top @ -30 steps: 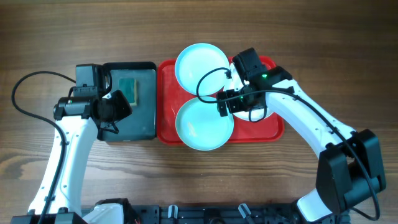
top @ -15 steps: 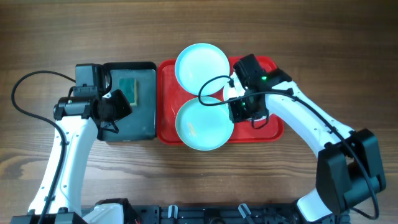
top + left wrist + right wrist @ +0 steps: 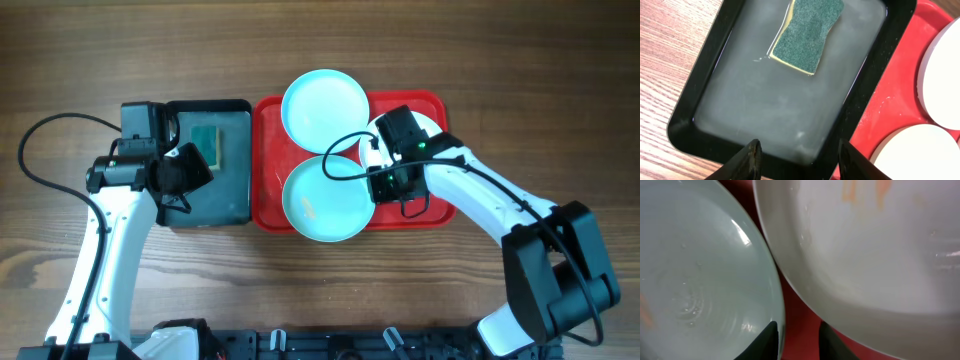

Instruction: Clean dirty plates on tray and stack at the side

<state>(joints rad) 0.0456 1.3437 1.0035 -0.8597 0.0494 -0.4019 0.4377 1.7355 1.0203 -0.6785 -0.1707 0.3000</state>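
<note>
Plates first: closest to us, the near turquoise plate sits at the red tray's front edge. Our right gripper is down low between it and the orange-smeared white plate, fingers nearly shut and still closing. Our left gripper hangs released over the black tray, with a green sponge at its far end. Furthest back, the far turquoise plate overhangs the red tray's rear rim.

Robotics lab bench (wooden table, left arm, right arm)
</note>
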